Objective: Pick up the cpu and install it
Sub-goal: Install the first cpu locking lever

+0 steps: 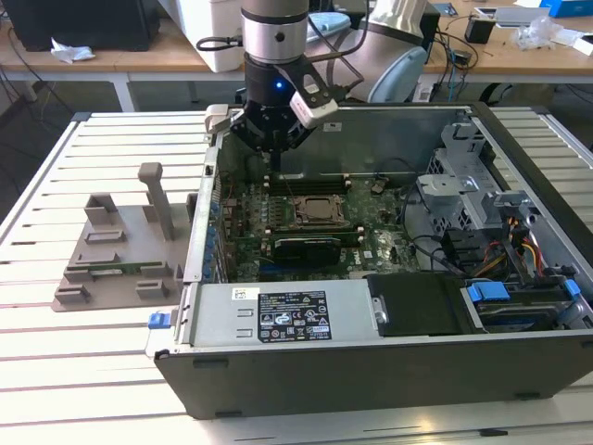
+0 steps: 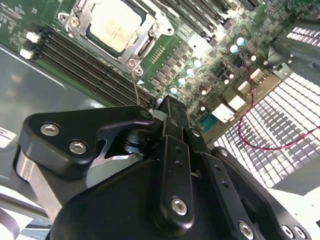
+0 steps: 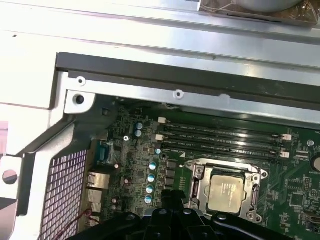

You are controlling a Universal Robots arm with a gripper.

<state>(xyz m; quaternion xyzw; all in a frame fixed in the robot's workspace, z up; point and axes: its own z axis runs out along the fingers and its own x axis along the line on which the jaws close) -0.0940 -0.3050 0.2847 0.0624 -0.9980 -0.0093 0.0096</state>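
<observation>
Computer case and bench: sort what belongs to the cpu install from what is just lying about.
Belongs to the job:
- cpu, lying in its socket on the motherboard
- gripper, hanging above the board's far edge inside the computer case

Just lying about:
- grey plastic fixture on the slatted table
- memory slots
- red wire
- blue-tabbed drive bay

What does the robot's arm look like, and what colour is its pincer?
The arm is a round silver-grey tube with a dark band near its top. Below it sits a black wrist with a small blue light glowing on it, and a little white and grey box is fixed to its side. The pincer is black, made of chunky jointed bars held together by shiny silver screws.
</observation>
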